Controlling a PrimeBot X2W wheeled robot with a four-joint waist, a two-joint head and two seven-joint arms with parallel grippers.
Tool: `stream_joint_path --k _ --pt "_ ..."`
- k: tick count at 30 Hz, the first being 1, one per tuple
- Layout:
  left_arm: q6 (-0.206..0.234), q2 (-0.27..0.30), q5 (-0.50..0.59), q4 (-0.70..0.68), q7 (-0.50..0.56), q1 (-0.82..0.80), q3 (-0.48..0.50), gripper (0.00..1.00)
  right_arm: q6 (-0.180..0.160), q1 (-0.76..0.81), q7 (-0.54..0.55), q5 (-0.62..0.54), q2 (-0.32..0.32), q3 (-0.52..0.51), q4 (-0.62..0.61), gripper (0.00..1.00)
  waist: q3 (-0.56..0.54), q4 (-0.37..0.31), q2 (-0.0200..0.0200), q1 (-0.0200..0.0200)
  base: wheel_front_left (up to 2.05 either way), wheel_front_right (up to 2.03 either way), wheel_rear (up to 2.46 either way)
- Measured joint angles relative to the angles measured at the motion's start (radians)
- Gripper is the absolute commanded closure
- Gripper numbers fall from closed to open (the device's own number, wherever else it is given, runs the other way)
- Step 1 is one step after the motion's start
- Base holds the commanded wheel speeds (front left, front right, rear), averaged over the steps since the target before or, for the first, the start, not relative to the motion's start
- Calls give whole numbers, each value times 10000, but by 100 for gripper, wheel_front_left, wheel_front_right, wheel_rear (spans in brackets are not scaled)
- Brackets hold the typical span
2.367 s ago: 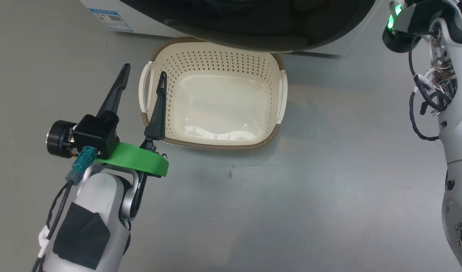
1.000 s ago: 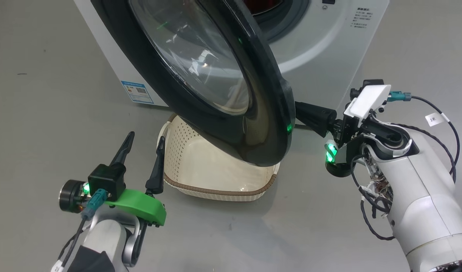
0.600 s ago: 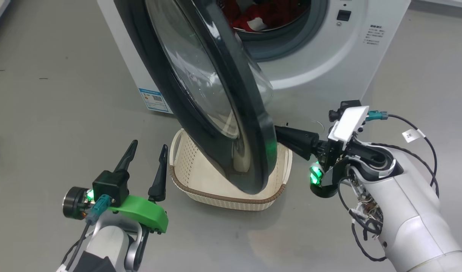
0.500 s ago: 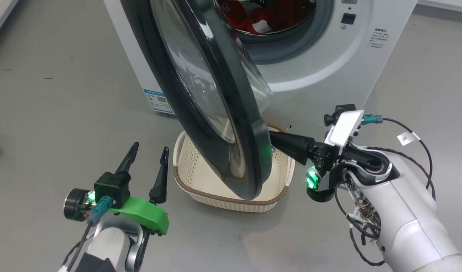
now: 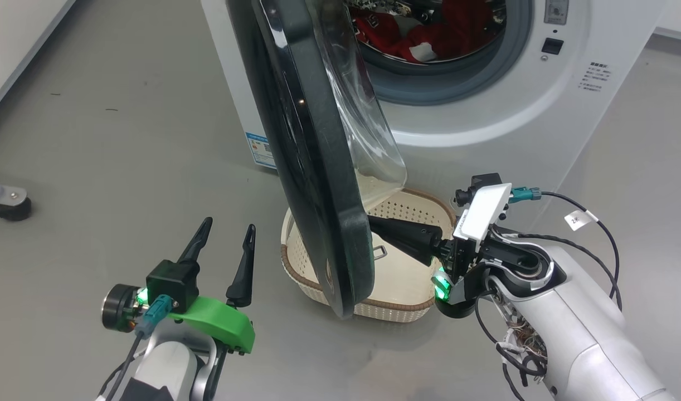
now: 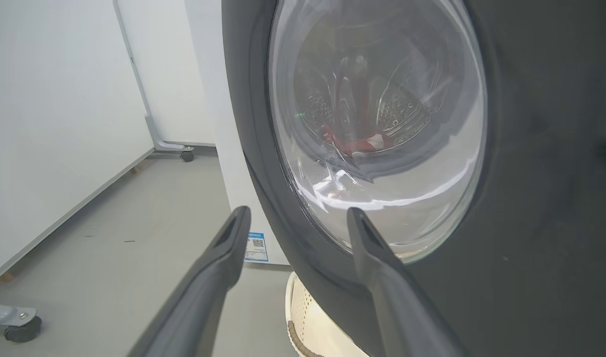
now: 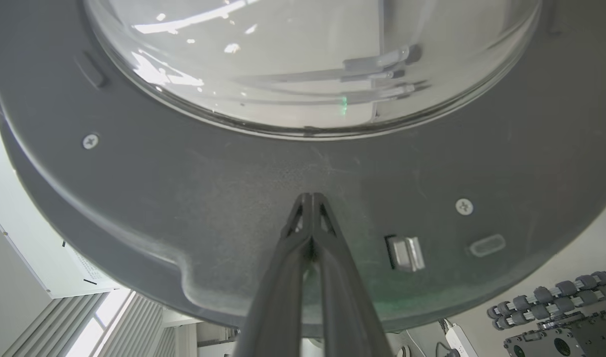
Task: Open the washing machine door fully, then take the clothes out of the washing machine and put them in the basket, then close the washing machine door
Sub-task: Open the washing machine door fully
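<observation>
That round black-rimmed glass door (image 5: 312,184), mid-frame, swung wider than a second ago. The closed-up right gripper (image 5: 374,223) presses its inside face, and the left gripper (image 5: 228,225) is splayed, lower left. The right wrist view catches the silver latch (image 7: 405,253).

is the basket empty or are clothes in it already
Empty as far as shows: the visible floor of the basket is bare; its left part hides behind the washing machine door. The clothes lie inside the washing machine.

Washing machine door (image 5: 312,156) half-open, edge-on; red clothes (image 5: 424,33) in washing machine (image 5: 485,111) drum; cream basket (image 5: 407,303) below door.
</observation>
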Motion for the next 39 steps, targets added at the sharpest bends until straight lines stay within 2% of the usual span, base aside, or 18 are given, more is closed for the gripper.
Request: stream_joint_path --k 12,23,28,34,35,36,37,38,39 --pt "12 -40 -121 8 0 81 -69 0 0 40 -757 180 -19 721 -322 100 -76 613 0 0 0 0 0" --pt "25 -40 -138 6 0 204 -35 0 0 67 -1331 502 2 1164 -543 100 -82 700 0 0 0 0 0" --pt "54 -38 -148 -2 0 206 -15 0 0 198 -1850 525 35 915 -583 100 -118 673 0 0 0 0 0" --pt "73 -35 -153 0 0 269 61 0 0 693 -2899 602 38 -17 -577 100 -235 589 0 0 0 0 0" --pt "75 -35 -155 -6 0 303 77 0 0 766 -3018 575 36 -104 -594 95 -254 566 0 0 0 0 0" --pt "104 -29 -163 -6 0 350 92 0 0 835 -3166 520 38 -213 -623 60 -266 536 0 0 0 0 0" --pt "104 -23 -163 -4 0 385 86 0 0 891 -3329 414 38 -334 -652 7 -275 510 0 0 0 0 0" --pt "104 -25 -163 -4 0 407 84 0 0 951 -3452 286 33 -412 -713 0 -285 489 0 0 0 0 0" --pt "104 -27 -163 -8 0 407 84 0 0 1010 -3599 186 17 -512 -777 0 -291 474 0 0 0 0 0"
